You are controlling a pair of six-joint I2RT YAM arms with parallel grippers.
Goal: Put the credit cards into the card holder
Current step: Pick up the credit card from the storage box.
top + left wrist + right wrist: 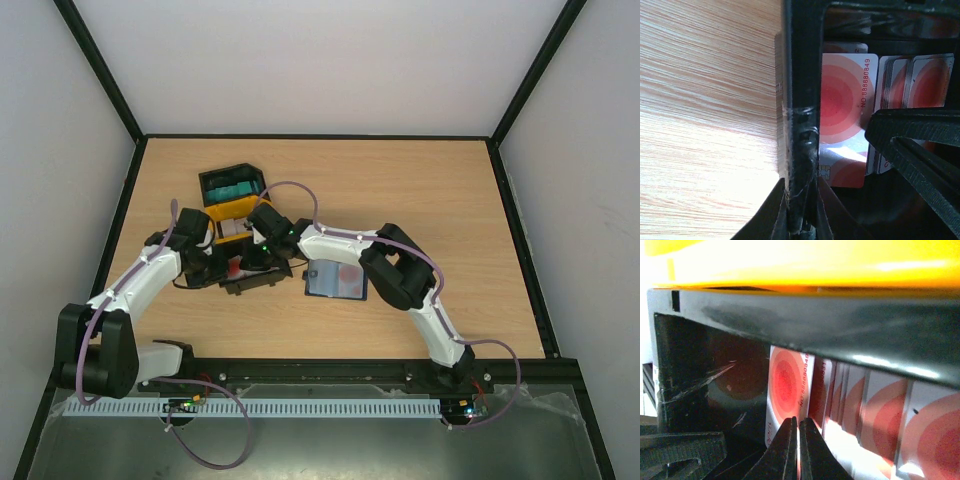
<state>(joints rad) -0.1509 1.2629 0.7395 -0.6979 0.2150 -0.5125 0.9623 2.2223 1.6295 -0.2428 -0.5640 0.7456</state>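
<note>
Several red-and-white credit cards (790, 382) stand in a row inside a black tray (799, 100). My right gripper (796, 421) is shut on the edge of the foremost card, down in the tray. My left gripper (800, 182) is shut on the tray's side wall. The same cards (842, 100) show in the left wrist view, with the right gripper's dark fingers (920, 135) beside them. The card holder (335, 280) lies open on the table, light blue inside, to the right of the tray and under the right arm. A reddish patch shows on it.
A yellow tray (232, 212) stands just behind the black one, and its rim (800, 265) fills the top of the right wrist view. Another black tray (232, 184) with teal contents stands further back. Pale grey walls frame the wooden table (440, 200).
</note>
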